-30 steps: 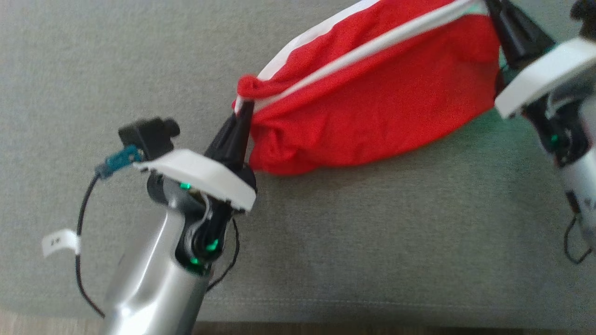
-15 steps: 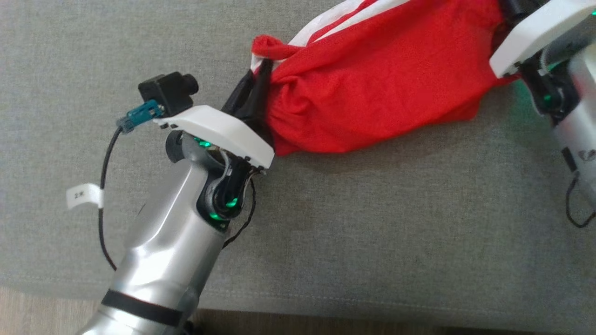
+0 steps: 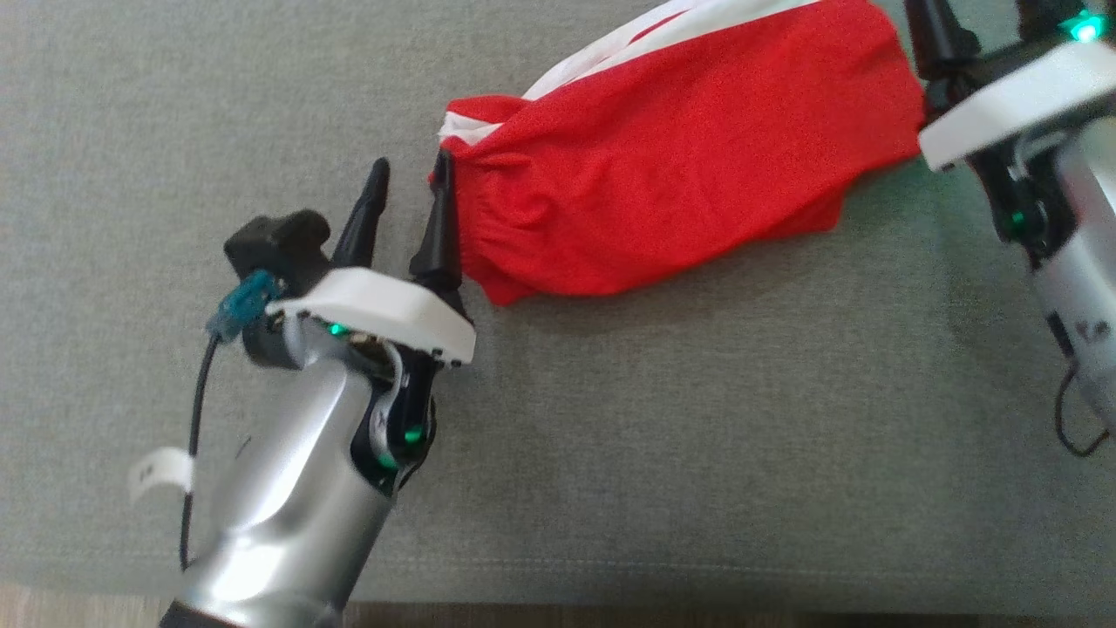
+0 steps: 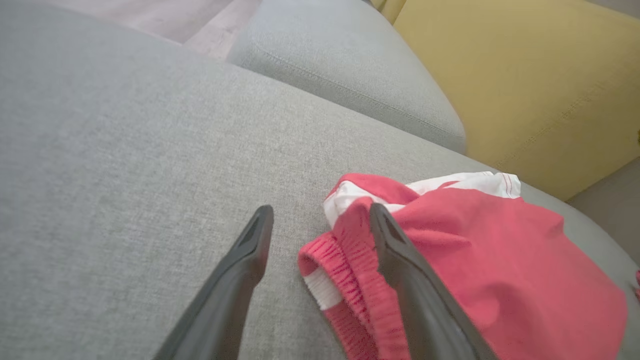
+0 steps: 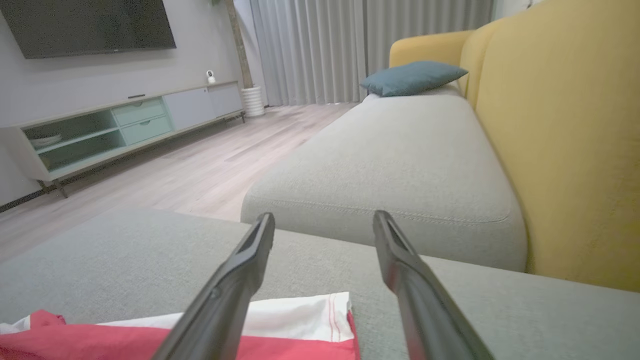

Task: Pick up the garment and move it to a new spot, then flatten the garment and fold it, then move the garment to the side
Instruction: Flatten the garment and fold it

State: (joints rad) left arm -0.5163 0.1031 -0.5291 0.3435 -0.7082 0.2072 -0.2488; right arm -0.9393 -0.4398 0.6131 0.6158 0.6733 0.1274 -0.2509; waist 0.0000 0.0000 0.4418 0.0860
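We see garment (image 3: pixel 680 174) lying on cushion (image 3: pixel 610 453) — L gripper (image 3: pixel 411 163) spread wide at its elastic edge, R gripper (image 3: pixel 981 22) likewise at opp. end, both holding nothing; bare cushion nearer us.

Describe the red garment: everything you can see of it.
The garment is soft red fabric with white panels along its far side and a gathered elastic edge at its left end. It lies loosely bunched and slantwise on the grey cushion, gripped by nothing. The left gripper, jaws open, has one finger against the elastic edge. The right gripper, jaws open, hovers at the white-hemmed other end.
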